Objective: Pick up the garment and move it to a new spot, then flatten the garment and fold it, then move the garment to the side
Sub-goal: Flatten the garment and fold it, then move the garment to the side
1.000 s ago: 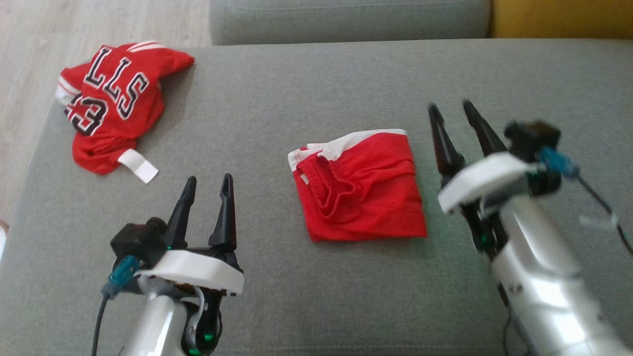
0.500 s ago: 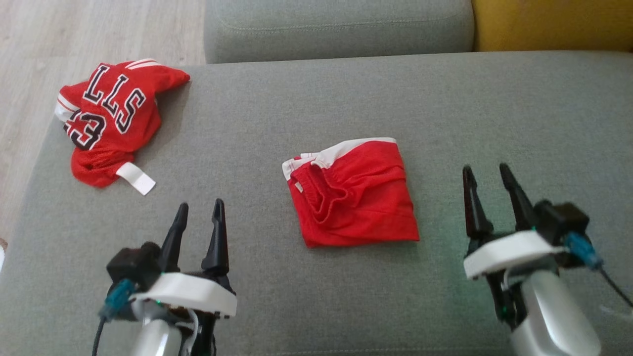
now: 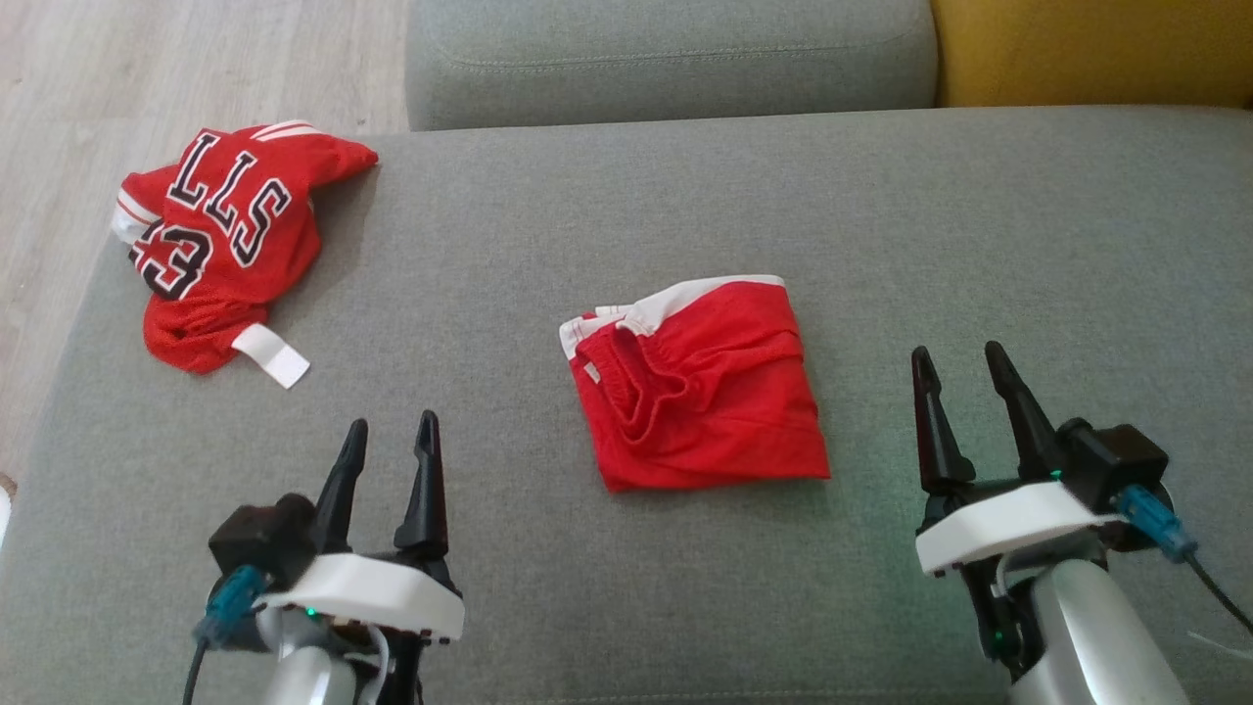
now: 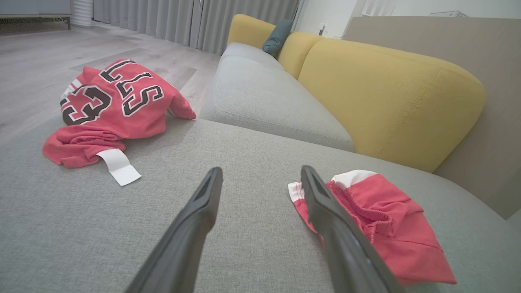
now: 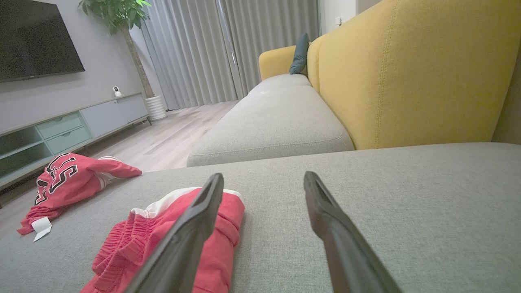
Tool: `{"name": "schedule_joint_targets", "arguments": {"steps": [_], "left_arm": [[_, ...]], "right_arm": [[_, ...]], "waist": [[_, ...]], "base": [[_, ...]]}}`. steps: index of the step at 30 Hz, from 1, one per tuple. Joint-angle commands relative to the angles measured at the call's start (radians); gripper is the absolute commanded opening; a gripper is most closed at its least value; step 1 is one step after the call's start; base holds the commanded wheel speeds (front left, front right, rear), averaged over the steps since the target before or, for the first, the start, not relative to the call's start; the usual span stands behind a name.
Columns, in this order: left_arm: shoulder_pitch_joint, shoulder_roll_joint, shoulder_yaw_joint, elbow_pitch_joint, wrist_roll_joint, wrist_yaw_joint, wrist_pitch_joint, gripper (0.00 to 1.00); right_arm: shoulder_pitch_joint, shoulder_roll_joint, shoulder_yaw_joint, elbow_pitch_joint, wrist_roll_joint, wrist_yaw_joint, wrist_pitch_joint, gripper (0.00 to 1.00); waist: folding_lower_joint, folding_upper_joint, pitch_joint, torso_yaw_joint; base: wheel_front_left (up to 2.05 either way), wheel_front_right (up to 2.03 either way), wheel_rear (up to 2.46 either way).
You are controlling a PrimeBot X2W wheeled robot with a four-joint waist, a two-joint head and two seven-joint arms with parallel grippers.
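The folded red shorts (image 3: pixel 700 387) lie on the grey cushion (image 3: pixel 979 225) between my left gripper (image 3: pixel 392 423) and my right gripper (image 3: pixel 957 351); I see both with fingers apart, holding nothing.

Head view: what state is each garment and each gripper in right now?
Red shorts: folded, lying on the grey cushion between the grippers.
Red jersey: crumpled, at the cushion's far left corner.
Left gripper: open, empty.
Right gripper: open, empty.
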Motion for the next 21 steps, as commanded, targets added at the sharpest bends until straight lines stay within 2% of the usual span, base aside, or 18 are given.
{"name": "schedule_joint_targets", "arguments": {"steps": [1,21], "left_arm": [[-0.034,0.001,0.032,-0.027,0.005,-0.003,-0.012,1.00],[-0.036,0.001,0.033,-0.024,0.009,-0.004,-0.012,1.00]], "right_arm": [[-0.007,0.002,0.019,-0.038,-0.012,0.007,0.002,1.00],[-0.002,0.002,-0.001,-0.044,-0.022,0.007,0.025,1.00]], "waist": [[0.0000,0.0000,0.001,0.001],[0.0000,0.0000,0.008,0.008]], "base": [[0.00,0.00,0.00],[0.00,0.00,0.00]]}}
